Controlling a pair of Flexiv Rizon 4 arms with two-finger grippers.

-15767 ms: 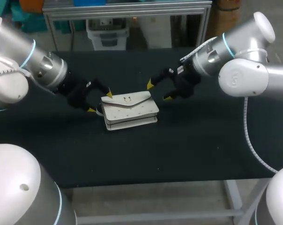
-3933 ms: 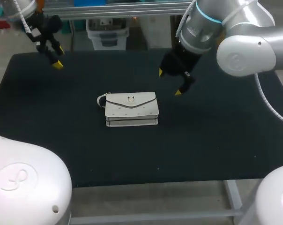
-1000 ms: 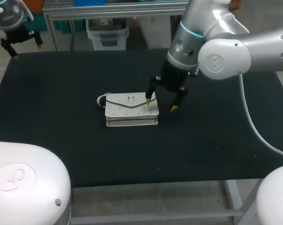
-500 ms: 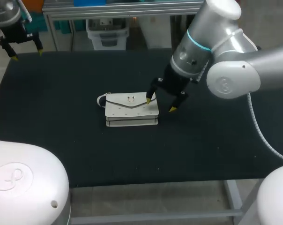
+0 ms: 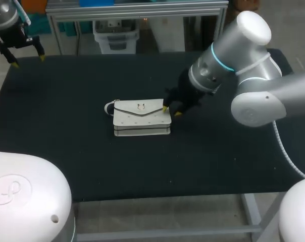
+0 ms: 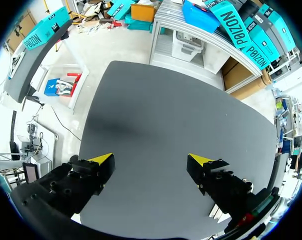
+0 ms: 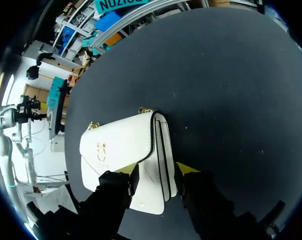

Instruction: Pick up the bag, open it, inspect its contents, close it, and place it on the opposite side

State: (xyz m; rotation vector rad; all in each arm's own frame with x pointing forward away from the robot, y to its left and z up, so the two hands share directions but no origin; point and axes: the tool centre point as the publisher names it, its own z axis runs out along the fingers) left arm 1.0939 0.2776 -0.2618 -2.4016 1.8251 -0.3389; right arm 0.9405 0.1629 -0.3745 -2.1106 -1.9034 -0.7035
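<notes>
Your white leather-look flap handbag (image 5: 141,119) lies flat on the black table (image 5: 66,151) at the middle of the frame, flap side up, with its small gold clasp (image 5: 140,106) showing. Your right gripper (image 5: 170,111) is at the handbag's right end. In the right wrist view its fingers stand on either side of that end with the handbag filling the gap, so I read it as still closing on the handbag, which rests on the table. Your left gripper (image 5: 28,59) hangs at the upper left of the frame, fingers spread wide with nothing between them.

Expect the handbag to be light, fairly stiff in the body, softer in the flap, and smooth enough to slip. Held by one end it will probably droop and swing. Grip through the full thickness, flap included, rather than pinching the flap alone, and leave the clasp free for your other gripper.
</notes>
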